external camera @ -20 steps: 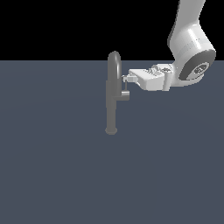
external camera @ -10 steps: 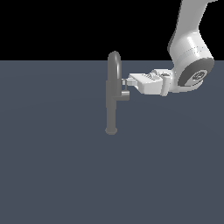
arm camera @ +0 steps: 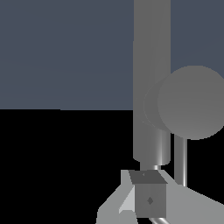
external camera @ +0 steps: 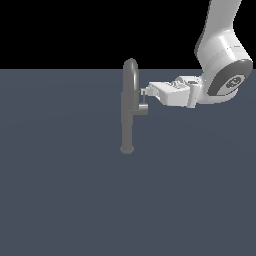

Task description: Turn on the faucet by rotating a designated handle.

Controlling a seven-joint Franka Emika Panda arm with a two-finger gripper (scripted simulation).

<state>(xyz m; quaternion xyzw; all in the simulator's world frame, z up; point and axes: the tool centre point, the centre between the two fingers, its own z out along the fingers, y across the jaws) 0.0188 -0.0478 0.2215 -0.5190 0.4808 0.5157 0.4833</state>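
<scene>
Gripping point: thin lever pin of the handle [external camera: 142, 109], stiff, slippery metal
Hand [external camera: 144, 92]: beside faucet [external camera: 128, 107], closure unclear

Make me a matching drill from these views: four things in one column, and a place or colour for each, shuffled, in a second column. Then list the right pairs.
Things:
1. faucet
2. handle
3. gripper
4. arm

Descriptions:
A. white, coming in from the exterior view's upper right
B. tall grey column with an arched top, standing on the dark floor
C. short grey stub jutting sideways from the column
D. pale, at the thin lever pin just above the stub

Pairs: 1-B, 2-C, 3-D, 4-A
</scene>
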